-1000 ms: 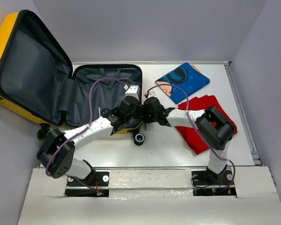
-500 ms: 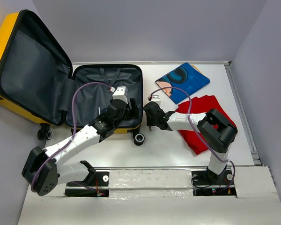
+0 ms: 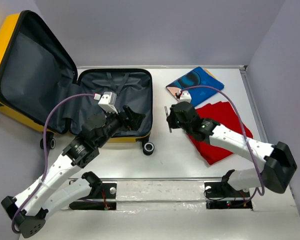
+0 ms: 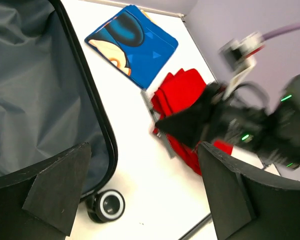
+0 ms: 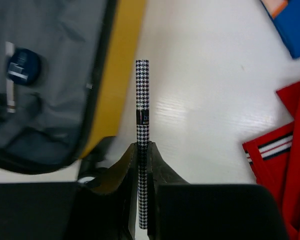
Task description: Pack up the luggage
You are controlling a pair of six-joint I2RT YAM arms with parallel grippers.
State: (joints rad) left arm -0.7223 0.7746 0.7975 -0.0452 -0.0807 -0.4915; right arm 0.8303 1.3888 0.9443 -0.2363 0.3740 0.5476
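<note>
**Fig.** The open luggage (image 3: 115,90) lies on the table. Its lid is propped up on its left side and its grey-lined base shell faces up.

- **Left tool:** My left tool (image 3: 132,118) hangs over the near-right corner of the base shell, jaws wide apart and holding nothing.
- **Right tool:** My right tool (image 5: 142,150), just right of the luggage, is clamped on a thin houndstooth-patterned stick (image 5: 142,100) near its middle.
- **Other items:** A blue printed item (image 3: 197,87) and a red garment (image 3: 220,145) lie further right of the luggage.

**Handling, as I judge it:** The shell is stiff and smooth, and the lining is soft. The caster wheel (image 3: 149,147) suggests the luggage may roll if pushed. I would take hold at the rim, not the curved shell.
</note>
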